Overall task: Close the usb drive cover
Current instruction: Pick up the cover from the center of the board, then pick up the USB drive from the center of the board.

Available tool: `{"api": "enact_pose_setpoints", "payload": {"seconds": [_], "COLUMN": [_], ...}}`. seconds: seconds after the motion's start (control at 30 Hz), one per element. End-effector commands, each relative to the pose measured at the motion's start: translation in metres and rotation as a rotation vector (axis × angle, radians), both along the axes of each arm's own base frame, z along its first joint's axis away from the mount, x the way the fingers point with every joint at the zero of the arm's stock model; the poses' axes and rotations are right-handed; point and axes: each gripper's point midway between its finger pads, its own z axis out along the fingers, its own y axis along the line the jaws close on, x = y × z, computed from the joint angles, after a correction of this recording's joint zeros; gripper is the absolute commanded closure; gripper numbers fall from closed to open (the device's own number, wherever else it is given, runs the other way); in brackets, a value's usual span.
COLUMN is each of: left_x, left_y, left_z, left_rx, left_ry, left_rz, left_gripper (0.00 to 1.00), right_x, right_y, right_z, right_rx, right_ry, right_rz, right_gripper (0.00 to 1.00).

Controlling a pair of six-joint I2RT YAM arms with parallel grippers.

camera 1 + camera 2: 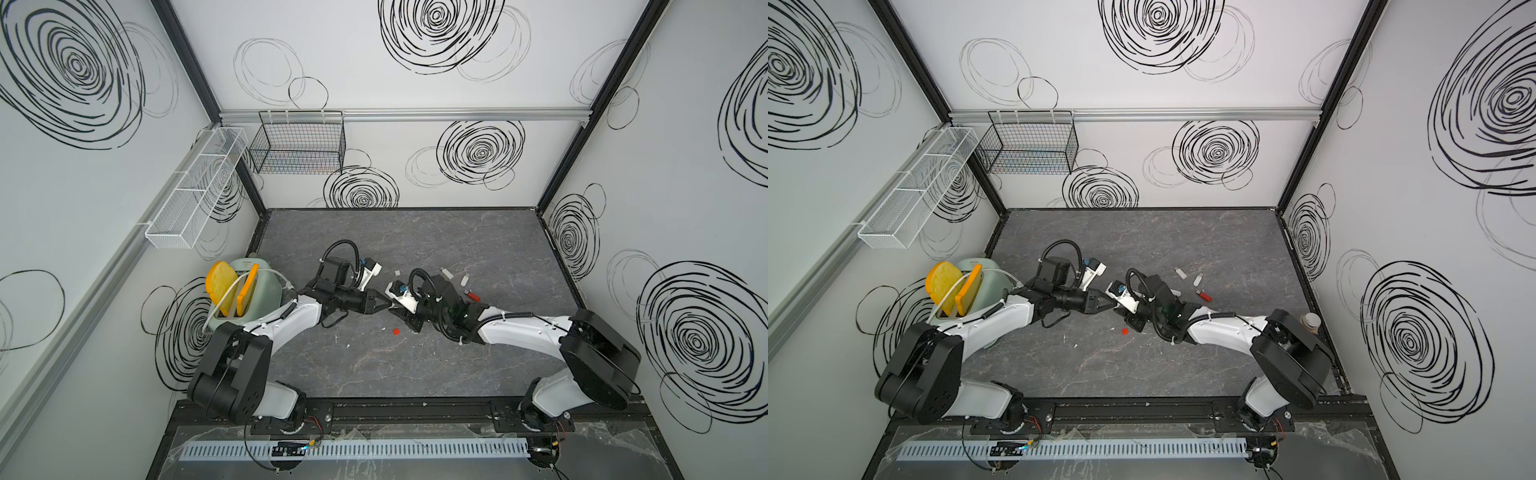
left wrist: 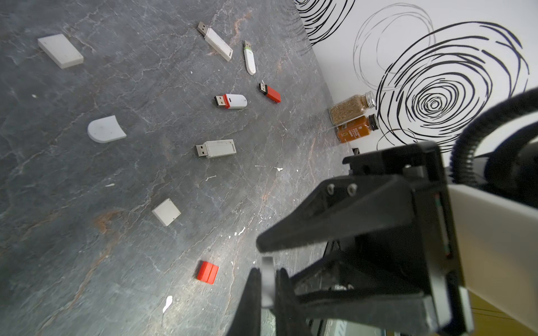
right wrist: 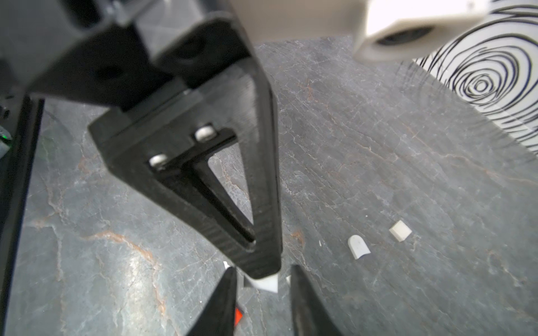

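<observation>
The surface (image 2: 87, 174) looks like dark grey stone with rusty veins, smooth and a little shiny. The white usb drive (image 2: 217, 149) has a smooth plastic body and a shiny metal plug. The red cap (image 2: 207, 272) is matt plastic. The spice jar (image 2: 348, 109) is clear glass with a shiny metal lid. The left gripper (image 3: 263, 272) has matt black plastic jaws with fine ridges. The white piece (image 3: 266, 285) pinched in them is smooth plastic. The black basket (image 1: 297, 162) is thin wire.

White walls (image 1: 374, 83) with black scribbled circles stand around a gray, stone-look table (image 1: 415, 365). A black wire basket (image 1: 297, 145) hangs on the back wall. A white wire basket (image 1: 195, 187) hangs on a side wall.
</observation>
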Motion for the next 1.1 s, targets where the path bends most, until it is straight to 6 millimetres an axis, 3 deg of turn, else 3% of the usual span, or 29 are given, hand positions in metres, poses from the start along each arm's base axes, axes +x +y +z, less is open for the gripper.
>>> {"api": "enact_pose_setpoints", "payload": {"seconds": [0.0, 0.17, 0.43, 0.6, 0.7, 0.83, 1.07], "left_x": [0.004, 0.01, 0.013, 0.016, 0.017, 0.017, 0.018], "left_y": [0.007, 0.016, 0.021, 0.023, 0.025, 0.026, 0.028], "left_z": [0.009, 0.004, 0.004, 0.006, 0.006, 0.006, 0.004], "left_rx": [-0.011, 0.014, 0.025, 0.03, 0.032, 0.037, 0.047], "left_ry": [-0.052, -0.06, -0.069, -0.072, -0.076, -0.084, -0.088], "left_rz": [0.016, 0.051, 0.069, 0.08, 0.086, 0.087, 0.09], "left_gripper": [1.0, 1.0, 1.0, 1.0, 1.0, 1.0, 1.0], "right_x": [0.008, 0.027, 0.084, 0.102, 0.108, 0.115, 0.134], "right_y": [-0.008, -0.046, -0.133, -0.185, -0.21, -0.232, -0.24], "right_z": [0.005, 0.003, 0.003, -0.005, -0.015, -0.03, -0.049], "right_rx": [0.006, 0.022, -0.009, 0.004, -0.007, -0.023, -0.052], "right_ry": [0.032, 0.123, 0.325, 0.439, 0.489, 0.546, 0.59], "right_rz": [-0.065, -0.257, -0.738, -0.977, -1.085, -1.177, -1.234], "right_gripper": [0.55, 0.41, 0.27, 0.17, 0.17, 0.2, 0.27]}}
